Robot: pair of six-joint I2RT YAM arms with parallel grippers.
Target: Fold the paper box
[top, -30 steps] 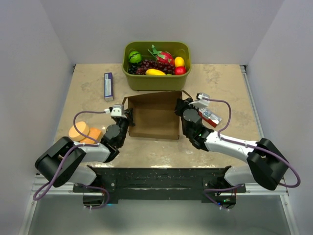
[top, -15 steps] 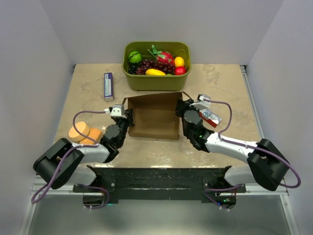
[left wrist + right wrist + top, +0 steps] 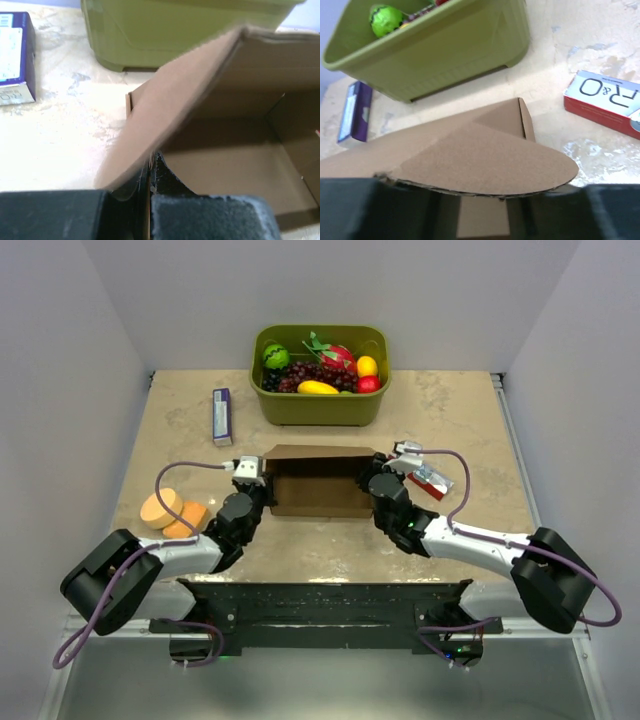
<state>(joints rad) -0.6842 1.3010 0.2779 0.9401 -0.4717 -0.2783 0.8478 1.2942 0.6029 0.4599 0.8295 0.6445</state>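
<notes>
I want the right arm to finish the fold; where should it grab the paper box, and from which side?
Grip the rounded flap at the right end of the paper box, near its curved edge, coming from the right. It's a thin sheet jutting toward that arm; the left fingers pinch the opposite side.

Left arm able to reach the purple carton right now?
Probably not yet: left gripper is shut on a flap of the paper box. Nothing lies between it and the purple carton.
</notes>
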